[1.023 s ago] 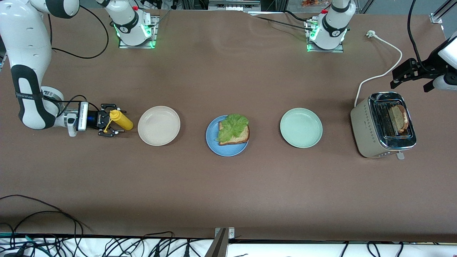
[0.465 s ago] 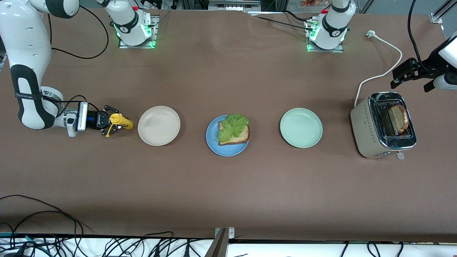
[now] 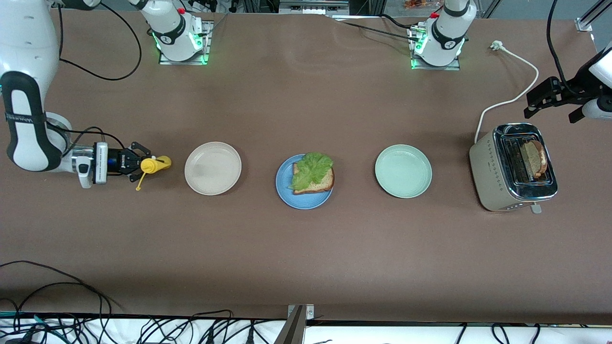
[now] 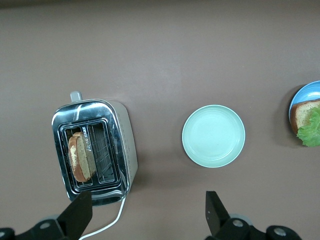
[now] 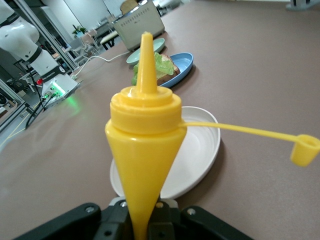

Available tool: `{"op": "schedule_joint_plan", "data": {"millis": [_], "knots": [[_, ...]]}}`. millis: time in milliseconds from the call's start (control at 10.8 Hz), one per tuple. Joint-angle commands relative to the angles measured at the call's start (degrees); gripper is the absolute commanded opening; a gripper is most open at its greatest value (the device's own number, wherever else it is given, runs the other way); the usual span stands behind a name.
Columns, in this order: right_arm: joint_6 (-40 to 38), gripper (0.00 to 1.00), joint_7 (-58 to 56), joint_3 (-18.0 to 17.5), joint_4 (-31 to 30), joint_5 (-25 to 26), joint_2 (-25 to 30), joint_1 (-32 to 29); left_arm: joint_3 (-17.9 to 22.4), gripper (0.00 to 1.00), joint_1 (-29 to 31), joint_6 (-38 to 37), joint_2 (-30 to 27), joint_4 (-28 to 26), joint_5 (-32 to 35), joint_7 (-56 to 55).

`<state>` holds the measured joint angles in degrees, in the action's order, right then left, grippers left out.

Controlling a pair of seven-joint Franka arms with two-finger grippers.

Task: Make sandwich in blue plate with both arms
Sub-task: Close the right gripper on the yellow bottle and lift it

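Note:
The blue plate (image 3: pixel 286 192) holds one brown bread slice (image 3: pixel 321 182) with a green lettuce leaf (image 3: pixel 311 170) on top. A second bread slice (image 3: pixel 532 158) stands in a slot of the toaster (image 3: pixel 486 168). My right gripper (image 3: pixel 137 165) is shut on a yellow squeeze bottle (image 3: pixel 155 164) beside the beige-white plate (image 3: pixel 213 168). The bottle's cap (image 3: pixel 138 188) hangs loose on its strap. In the right wrist view the bottle (image 5: pixel 145 145) fills the middle, nozzle toward the plates. My left gripper (image 3: pixel 550 98) is open and empty, over the table by the toaster's cord; it also shows in the left wrist view (image 4: pixel 147 216).
A pale green plate (image 3: pixel 403 171) lies between the blue plate and the toaster. The toaster's white cord (image 3: pixel 514 98) runs toward the left arm's base. Loose black cables (image 3: pixel 57 291) lie along the table edge nearest the camera.
My right gripper has closed on the yellow bottle and drawn it away from the beige-white plate toward the right arm's end of the table. The left arm has not moved.

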<state>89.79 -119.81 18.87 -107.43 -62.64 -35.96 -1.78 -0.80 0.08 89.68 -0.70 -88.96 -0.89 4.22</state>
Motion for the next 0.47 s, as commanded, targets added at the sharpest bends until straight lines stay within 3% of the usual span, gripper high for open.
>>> {"op": "schedule_joint_plan", "data": {"millis": [0,186,372], "knots": [[4.7,0.08,17.5,-0.5,-0.9,8.6,8.3,1.6,-0.1,1.00,0.4,-1.2,0.5,1.7,-1.2,1.1],[7.3,0.08,26.8,-0.6,1.8,12.6,9.3,5.3,-0.1,1.00,0.4,-1.2,0.5,1.7,-1.2,1.0],[10.7,0.08,41.9,-5.1,7.2,22.5,11.1,7.5,-0.1,1.00,0.4,-1.2,0.5,1.7,-1.2,1.0]]}}
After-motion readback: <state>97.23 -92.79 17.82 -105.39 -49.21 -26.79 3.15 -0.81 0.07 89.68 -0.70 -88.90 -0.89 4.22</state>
